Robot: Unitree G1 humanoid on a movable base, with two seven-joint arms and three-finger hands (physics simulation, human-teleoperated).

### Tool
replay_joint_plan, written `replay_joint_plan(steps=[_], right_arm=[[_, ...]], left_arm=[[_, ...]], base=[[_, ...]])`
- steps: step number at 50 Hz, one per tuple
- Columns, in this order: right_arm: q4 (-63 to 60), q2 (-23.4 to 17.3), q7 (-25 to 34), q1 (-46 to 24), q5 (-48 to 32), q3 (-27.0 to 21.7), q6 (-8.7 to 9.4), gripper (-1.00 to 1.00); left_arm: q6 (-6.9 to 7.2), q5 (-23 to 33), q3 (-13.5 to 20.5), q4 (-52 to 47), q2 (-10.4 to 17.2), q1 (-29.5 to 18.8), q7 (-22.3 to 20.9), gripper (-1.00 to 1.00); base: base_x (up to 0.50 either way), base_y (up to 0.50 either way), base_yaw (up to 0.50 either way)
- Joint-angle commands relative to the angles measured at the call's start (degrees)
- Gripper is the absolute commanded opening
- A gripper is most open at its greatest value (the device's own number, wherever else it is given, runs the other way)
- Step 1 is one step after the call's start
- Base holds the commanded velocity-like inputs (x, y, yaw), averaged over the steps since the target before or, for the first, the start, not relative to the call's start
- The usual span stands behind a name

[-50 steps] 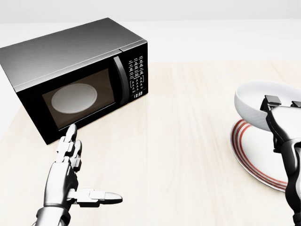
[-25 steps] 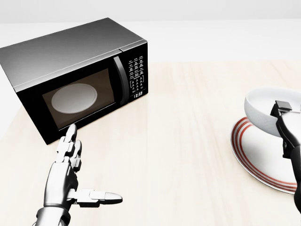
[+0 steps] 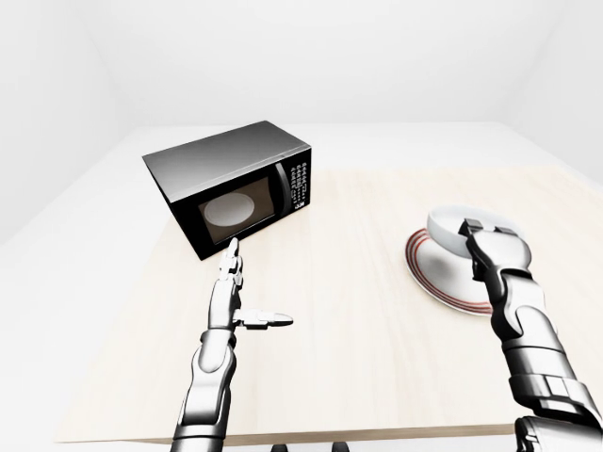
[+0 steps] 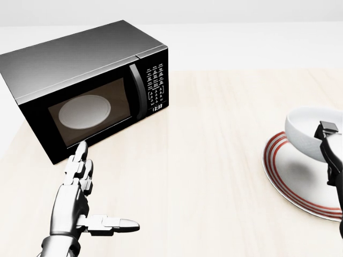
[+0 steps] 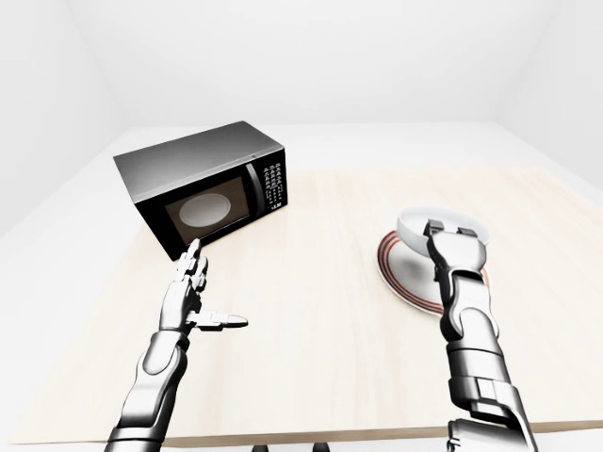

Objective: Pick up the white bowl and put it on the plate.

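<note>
The white bowl (image 4: 303, 130) hangs tilted just over the top edge of the red-ringed plate (image 4: 287, 179), at the right of the head view, and casts a shadow on it. My right hand (image 4: 328, 131) is shut on the bowl's near rim, with its fingers hooked over the edge. Part of that hand runs out of the head view; the left-eye view shows the whole right hand (image 3: 485, 234) and its forearm. My left hand (image 4: 105, 190) rests low over the table at lower left, open, fingers straight and thumb out, holding nothing.
A black microwave (image 4: 86, 85) with its door closed stands at the upper left, just beyond my left hand's fingertips. The light wooden table (image 3: 358, 282) stretches between the microwave and the plate. Its near edge (image 3: 311, 435) shows at the bottom of the left-eye view.
My right hand has carried the bowl to the right, further over the plate. The left hand and the microwave have not moved.
</note>
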Motion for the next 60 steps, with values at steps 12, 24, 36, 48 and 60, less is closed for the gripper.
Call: replay_joint_plan(steps=[12, 24, 36, 48, 60], right_arm=[[4.35, -1.49, -3.63, -1.89, 7.82, -0.02, -0.40, -1.00], [10.30, -2.29, -6.77, -3.10, 9.21, 1.13, -1.01, -1.00], [13.51, -2.20, -8.77, -3.22, 9.95, 2.17, -1.67, -1.00], [13.49, -2.23, -8.69, -3.05, 10.11, 2.30, -1.60, -1.00], [13.17, -2.19, -8.06, -2.89, 10.16, 2.17, -1.20, -1.00]], left_arm=[[0.02, 0.20, -0.04, 0.12, -0.01, -0.10, 0.16, 1.00], [-0.11, 0.17, 0.00, 0.30, 0.00, -0.18, 0.18, 1.00], [-0.15, 0.28, -0.11, 0.34, -0.03, -0.19, 0.19, 1.00], [-0.15, 0.24, -0.14, 0.16, -0.05, 0.00, 0.12, 1.00], [-0.20, 0.24, -0.13, 0.34, -0.04, -0.12, 0.14, 1.00]], base=[[0.00, 0.00, 0.00], [0.00, 0.00, 0.00], [0.00, 0.00, 0.00], [0.00, 0.00, 0.00], [0.00, 0.00, 0.00]])
